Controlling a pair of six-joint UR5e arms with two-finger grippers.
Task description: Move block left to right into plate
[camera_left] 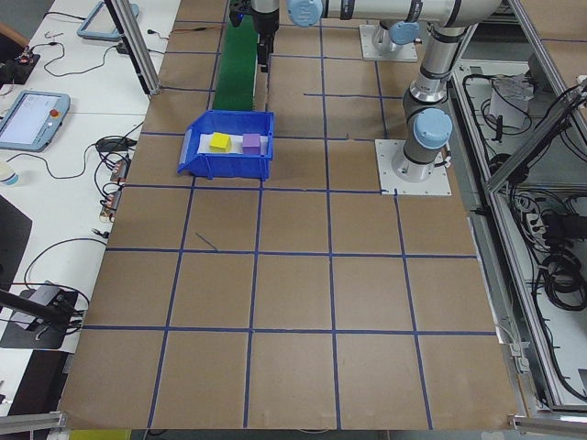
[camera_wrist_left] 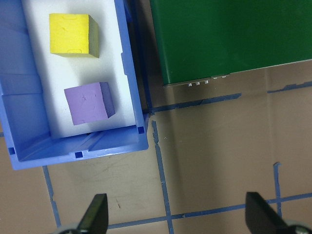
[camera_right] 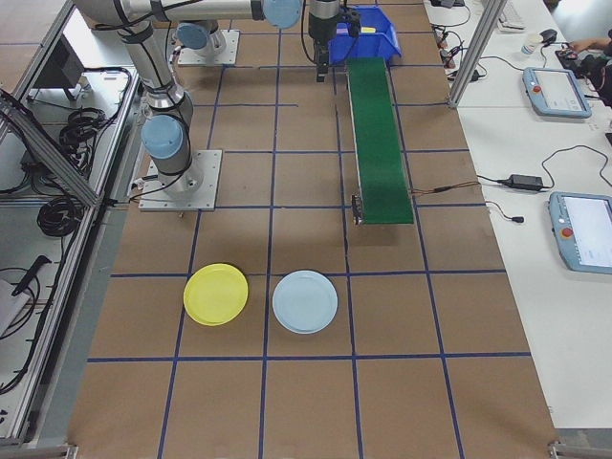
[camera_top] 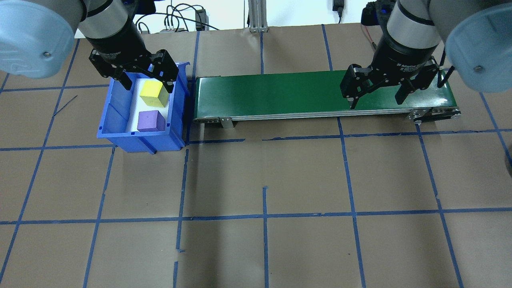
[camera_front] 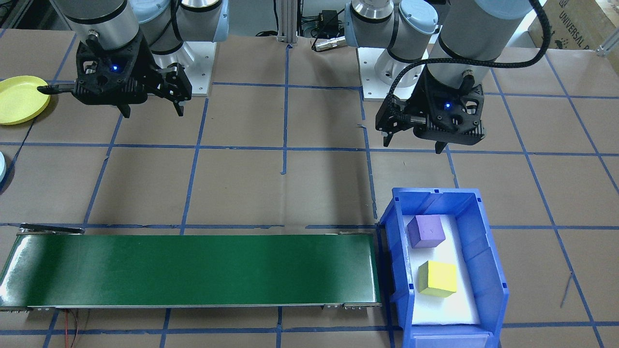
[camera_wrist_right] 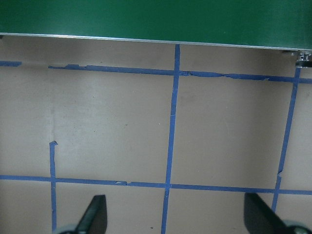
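Yellow and purple foam cubes sit side by side on white padding inside an open blue plastic bin (camera_top: 120,132) at the upper left of the overhead frame, the yellow cube (camera_top: 154,93) farther back, the purple cube (camera_top: 151,121) nearer the bin's front wall. The left gripper (camera_top: 140,78) hangs high on the robots' side of the bin with its fingers spread apart and nothing between them. At upper right, the right gripper (camera_top: 376,92) hovers over the bare table on the robots' side of the long green conveyor belt (camera_top: 280,94), likewise spread and empty. The round yellow plastic plate (camera_right: 215,294) lies low in the right-side frame, just beside a pale blue plate (camera_right: 305,301) and well apart from the bin and both cubes.

No cube has been lifted, so the pick appears to be the step in hand. A clean pick would likely mean centring the spread fingers over one cube, squaring them to its flat faces, and coming straight down so neither finger catches the bin wall or nudges the neighbouring cube. The belt beside the bin looks the likely route toward the other arm.
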